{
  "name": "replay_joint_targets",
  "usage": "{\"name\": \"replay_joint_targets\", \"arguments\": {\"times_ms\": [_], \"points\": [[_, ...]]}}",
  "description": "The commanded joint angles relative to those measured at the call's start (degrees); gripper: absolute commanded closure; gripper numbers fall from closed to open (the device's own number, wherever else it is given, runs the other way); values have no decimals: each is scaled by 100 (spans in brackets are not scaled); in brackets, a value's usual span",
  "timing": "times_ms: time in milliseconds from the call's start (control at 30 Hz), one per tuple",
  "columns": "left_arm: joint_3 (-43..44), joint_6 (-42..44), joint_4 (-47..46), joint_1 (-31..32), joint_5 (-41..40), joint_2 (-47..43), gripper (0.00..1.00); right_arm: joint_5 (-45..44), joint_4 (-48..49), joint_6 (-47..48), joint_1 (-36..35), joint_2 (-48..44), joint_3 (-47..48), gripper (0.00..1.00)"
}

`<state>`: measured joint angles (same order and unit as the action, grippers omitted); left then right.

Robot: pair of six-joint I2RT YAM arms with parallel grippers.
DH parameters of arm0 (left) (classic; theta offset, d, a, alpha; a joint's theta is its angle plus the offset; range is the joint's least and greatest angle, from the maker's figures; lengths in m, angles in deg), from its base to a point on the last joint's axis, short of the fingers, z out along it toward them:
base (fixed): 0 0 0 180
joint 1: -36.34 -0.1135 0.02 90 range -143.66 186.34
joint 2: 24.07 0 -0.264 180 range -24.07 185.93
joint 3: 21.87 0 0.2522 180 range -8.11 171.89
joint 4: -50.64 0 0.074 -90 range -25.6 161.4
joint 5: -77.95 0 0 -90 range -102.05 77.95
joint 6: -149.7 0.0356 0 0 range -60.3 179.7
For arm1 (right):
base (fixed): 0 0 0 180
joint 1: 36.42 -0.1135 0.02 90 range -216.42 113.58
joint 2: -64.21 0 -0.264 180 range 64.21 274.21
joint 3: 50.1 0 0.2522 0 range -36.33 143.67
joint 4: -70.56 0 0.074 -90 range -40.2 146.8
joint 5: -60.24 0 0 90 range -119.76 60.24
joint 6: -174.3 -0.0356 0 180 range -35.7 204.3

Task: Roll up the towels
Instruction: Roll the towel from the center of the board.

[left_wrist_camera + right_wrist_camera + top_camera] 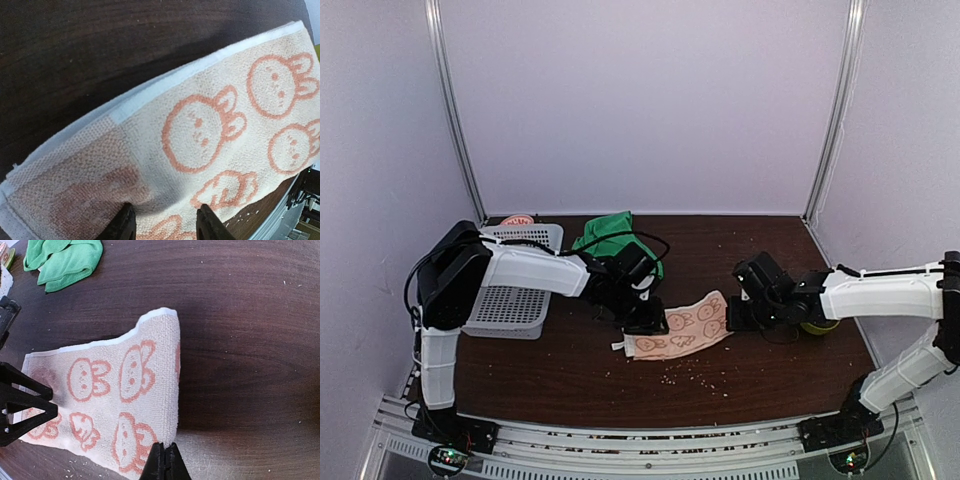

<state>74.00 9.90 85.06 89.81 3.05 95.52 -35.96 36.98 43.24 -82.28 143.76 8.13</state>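
Closed right claw (164, 461) at printed towel (115, 395)

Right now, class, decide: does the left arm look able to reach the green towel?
Probably yes. The green towel lies in the open just behind the left hand, which stands over the printed towel; the basket sits off to the side, not between them.

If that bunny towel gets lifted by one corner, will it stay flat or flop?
Probably flops: the bunny towel lies limp, its edge curving on the table. Likely light, being thin. Its nubby terry pile should drag, not slide.
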Motion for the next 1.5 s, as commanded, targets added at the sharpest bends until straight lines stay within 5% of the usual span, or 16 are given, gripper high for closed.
{"name": "replay_joint_targets", "arguments": {"times_ms": [0, 433, 1467], "points": [[148, -77, -311, 32, 206, 164, 57, -227, -240, 377, -279, -73, 262, 100], [-5, -181, -531, 49, 369, 250, 58, -582, -357, 710, -893, 879, 922, 100], [-55, -453, -825, 41, 756, 32, 59, 320, 485, 608, -1054, 1752, 560, 95]]}}
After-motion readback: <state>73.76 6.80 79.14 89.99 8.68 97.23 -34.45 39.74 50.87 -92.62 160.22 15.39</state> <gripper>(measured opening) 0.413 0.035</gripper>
